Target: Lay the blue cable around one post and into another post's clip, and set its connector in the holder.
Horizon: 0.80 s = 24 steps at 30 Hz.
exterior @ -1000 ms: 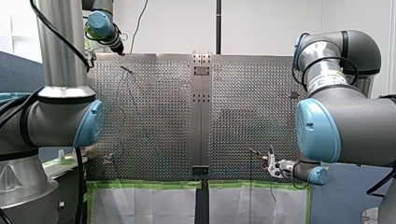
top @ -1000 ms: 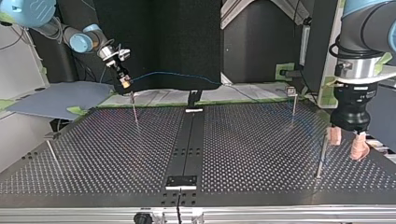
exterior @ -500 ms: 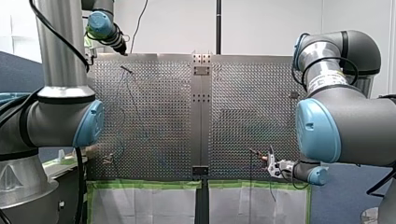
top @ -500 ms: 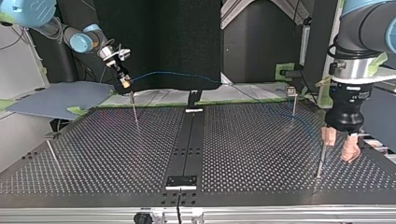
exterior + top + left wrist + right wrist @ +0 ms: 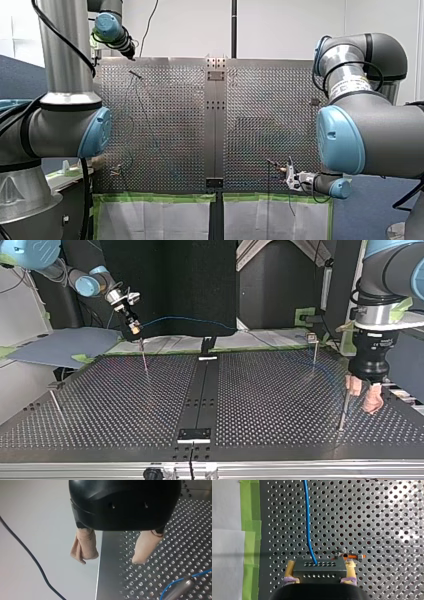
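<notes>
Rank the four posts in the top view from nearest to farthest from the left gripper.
Top-view sides:
1. The near-right post, just beside my left gripper.
2. The back-right post, farther back on that side.
3. The back-left post, by the connector in my right gripper, and the left-edge post: both far across the table, too close to call.

Perforated table [image 5: 165, 125]: silvery and fills the middle of the front view. A darker centre strip [image 5: 215, 130] runs down its middle.

Green tape [image 5: 155, 198] lines the table's lower edge, low in the frame. White sheets [image 5: 155, 220] lie below the tape.

White wall [image 5: 290, 25] spans the top of the frame. A black pole [image 5: 233, 27] stands upright at top centre, and a thin dark cord [image 5: 148, 27] hangs to its left.

Top view: a blue-grey sheet [image 5: 60, 345] lies flat at left, mid-height. A black panel [image 5: 170, 285] stands at upper centre, behind the table.
</notes>
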Available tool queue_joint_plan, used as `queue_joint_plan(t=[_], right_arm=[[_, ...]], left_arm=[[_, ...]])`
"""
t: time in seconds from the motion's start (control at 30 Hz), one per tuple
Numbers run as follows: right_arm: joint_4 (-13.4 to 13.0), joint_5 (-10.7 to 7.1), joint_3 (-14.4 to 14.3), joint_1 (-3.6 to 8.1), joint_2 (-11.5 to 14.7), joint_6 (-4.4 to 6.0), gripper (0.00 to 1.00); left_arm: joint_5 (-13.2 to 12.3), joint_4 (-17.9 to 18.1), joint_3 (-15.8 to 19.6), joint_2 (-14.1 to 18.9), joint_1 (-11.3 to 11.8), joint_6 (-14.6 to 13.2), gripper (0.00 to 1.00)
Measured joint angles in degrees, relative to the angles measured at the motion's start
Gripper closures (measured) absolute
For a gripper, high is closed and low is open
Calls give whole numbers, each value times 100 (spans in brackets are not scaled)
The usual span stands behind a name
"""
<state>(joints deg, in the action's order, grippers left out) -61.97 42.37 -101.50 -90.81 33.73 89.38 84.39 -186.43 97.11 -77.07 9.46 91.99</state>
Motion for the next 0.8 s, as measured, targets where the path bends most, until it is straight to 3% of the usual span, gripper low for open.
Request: queue_joint_plan(t=[0.27,0.8], right_arm=[[3,0,-1,-2,-2,-9,100],[9,0,0,-4,-4,-15,100]], left_arm=[[72,0,9,-3,-14,-260,0],[216,136,185,-69,-17,-194,0]])
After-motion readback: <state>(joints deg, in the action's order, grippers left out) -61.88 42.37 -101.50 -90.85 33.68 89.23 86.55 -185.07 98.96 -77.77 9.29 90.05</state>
